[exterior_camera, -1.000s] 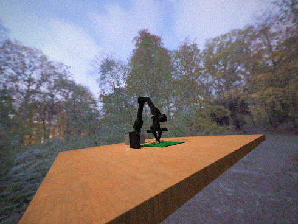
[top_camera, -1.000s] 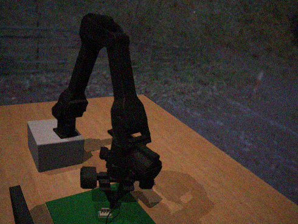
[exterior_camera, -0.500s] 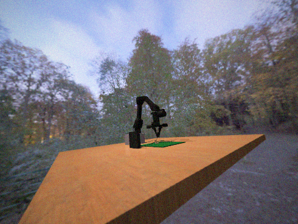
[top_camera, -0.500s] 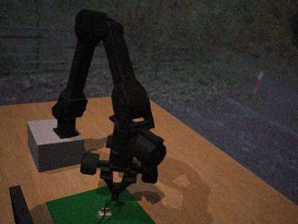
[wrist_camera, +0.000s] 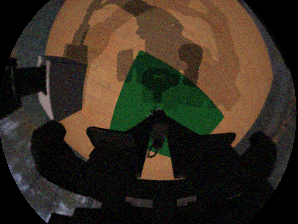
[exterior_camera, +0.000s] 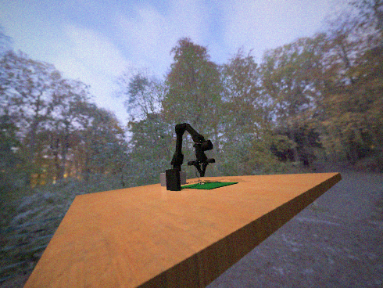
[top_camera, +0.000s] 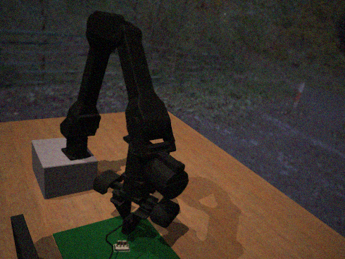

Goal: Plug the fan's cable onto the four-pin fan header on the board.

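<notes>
My gripper [top_camera: 127,230] [exterior_camera: 202,175] [wrist_camera: 158,118] is shut on the cable's plug [wrist_camera: 159,132], a small dark shape between the fingers in the wrist view. In the top view the fingers hide the plug. The fingertips are above the green board [top_camera: 81,243] [exterior_camera: 220,185] [wrist_camera: 126,109], behind the header in the top view. The white four-pin header [top_camera: 122,246] stands on the board with its pins bare. The thin black cable [top_camera: 107,239] [wrist_camera: 151,153] hangs from the fingers and runs down past the header's left side in the top view.
A black upright block [top_camera: 24,236] [exterior_camera: 173,180] stands left of the board. The grey base block [top_camera: 70,180] [wrist_camera: 69,92] under the arm is farther back. The wooden table [top_camera: 281,218] [exterior_camera: 137,235] has its right edge beyond the arm in the top view.
</notes>
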Robot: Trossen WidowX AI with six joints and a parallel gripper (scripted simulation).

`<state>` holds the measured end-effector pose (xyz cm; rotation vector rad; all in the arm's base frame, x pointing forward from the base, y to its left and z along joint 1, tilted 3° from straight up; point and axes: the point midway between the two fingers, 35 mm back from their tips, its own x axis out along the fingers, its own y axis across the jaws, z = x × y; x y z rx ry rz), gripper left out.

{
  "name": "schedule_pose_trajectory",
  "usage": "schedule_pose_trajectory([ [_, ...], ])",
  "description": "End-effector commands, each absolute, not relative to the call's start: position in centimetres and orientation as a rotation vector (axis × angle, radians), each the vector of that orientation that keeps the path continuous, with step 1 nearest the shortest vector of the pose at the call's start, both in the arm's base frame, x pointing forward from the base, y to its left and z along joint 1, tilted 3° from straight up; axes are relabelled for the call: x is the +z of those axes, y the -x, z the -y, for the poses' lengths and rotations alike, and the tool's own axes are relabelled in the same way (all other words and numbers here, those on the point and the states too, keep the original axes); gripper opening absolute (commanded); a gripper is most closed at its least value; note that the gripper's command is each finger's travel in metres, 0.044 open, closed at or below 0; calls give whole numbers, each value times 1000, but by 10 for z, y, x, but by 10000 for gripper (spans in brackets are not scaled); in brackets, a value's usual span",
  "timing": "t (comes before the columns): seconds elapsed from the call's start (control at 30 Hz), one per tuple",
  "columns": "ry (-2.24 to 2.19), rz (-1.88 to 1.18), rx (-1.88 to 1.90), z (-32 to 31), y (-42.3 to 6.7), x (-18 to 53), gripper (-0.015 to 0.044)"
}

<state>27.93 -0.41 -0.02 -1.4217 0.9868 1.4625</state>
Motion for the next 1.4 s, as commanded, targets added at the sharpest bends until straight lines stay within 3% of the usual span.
schedule_pose_trajectory([
  [0.0,1333,-1067,1371,9,-281,0,0],
  [0.73,787,-1387,838,27,-286,-2,0],
  [1.37,772,-1393,824,24,-289,0,0],
])
